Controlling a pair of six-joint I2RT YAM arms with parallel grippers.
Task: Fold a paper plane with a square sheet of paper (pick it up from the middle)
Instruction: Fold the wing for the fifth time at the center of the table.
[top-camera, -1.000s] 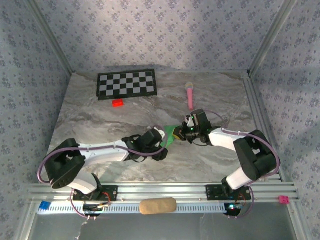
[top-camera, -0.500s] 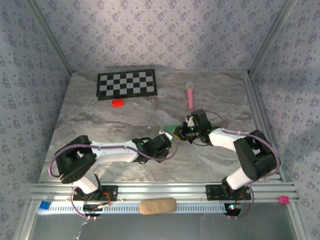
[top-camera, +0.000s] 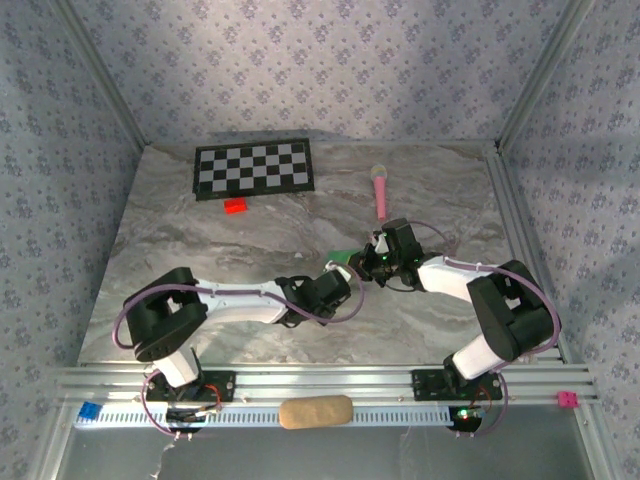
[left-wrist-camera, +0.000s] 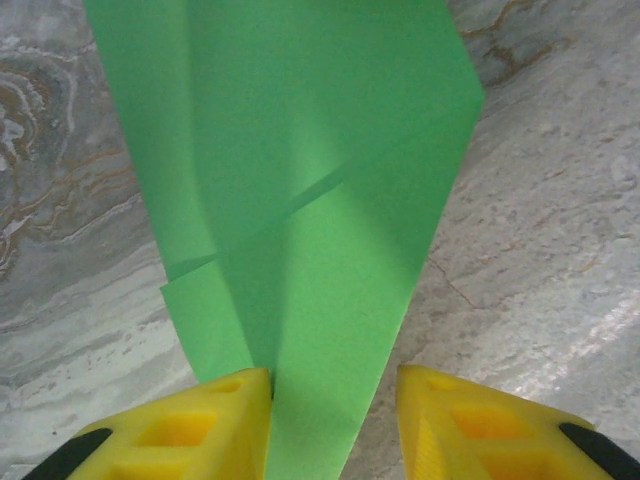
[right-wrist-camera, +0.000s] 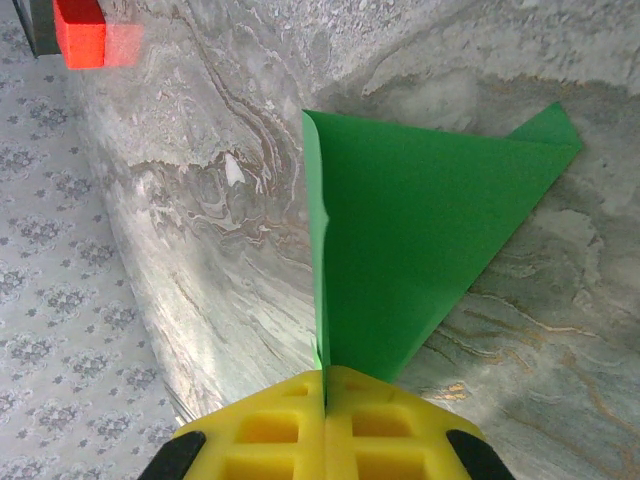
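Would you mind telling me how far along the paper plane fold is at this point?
Done: the green paper already shows layered folds and creases, narrowing toward each end. In hand: right jaws shut on one narrow end; left jaws open, straddling the other. Left: closing that grip and finishing the folds, likely.

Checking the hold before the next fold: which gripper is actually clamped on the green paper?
The right gripper: its jaws are shut flat on a tip of the green paper. The left gripper has its jaws standing apart, with the paper running between them.
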